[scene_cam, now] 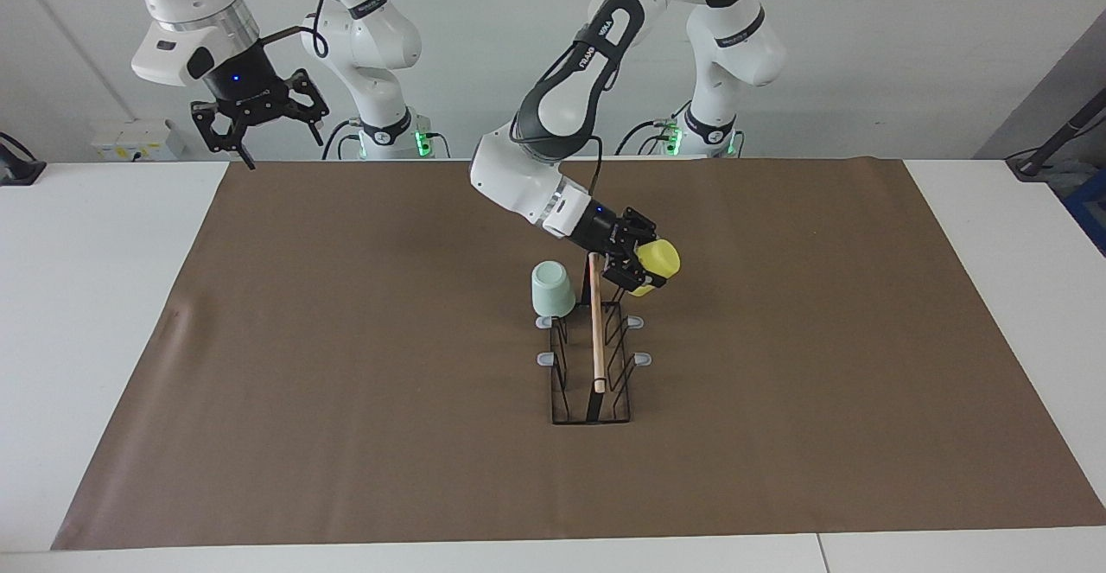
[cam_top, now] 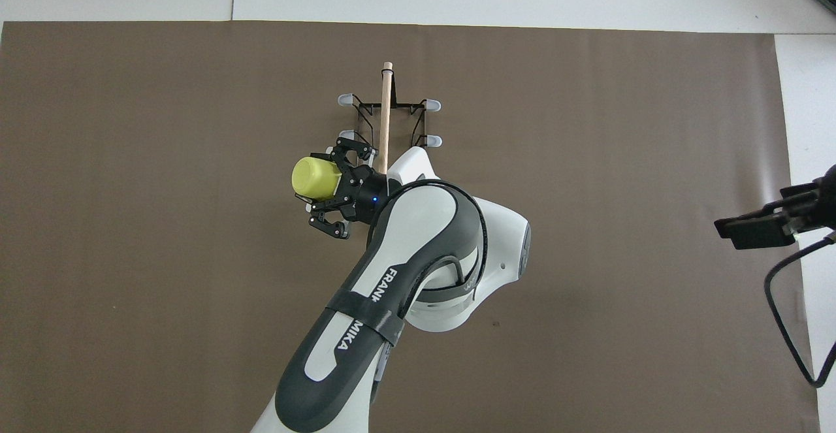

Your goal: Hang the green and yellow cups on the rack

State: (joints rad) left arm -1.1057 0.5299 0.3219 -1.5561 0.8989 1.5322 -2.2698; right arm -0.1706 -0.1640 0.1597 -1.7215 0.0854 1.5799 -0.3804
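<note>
Brown paper is covering the worktop (scene_cam: 104, 314) where the left gripper (scene_cam: 641, 264) is gripping the yellow cup (scene_cam: 658, 264) beside the rack (scene_cam: 596, 357), the green cup (scene_cam: 552, 289) hanging just across it, while the right gripper (scene_cam: 259, 119) is waiting open, well apart.

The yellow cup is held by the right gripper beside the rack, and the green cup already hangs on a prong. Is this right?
Not quite. The left gripper holds the yellow cup, not the right: the facing view shows that arm coming from the left arm's base. The right gripper waits raised over the table's edge. The rest stands: the cup is beside the rack, and the green cup hangs on a prong.
</note>
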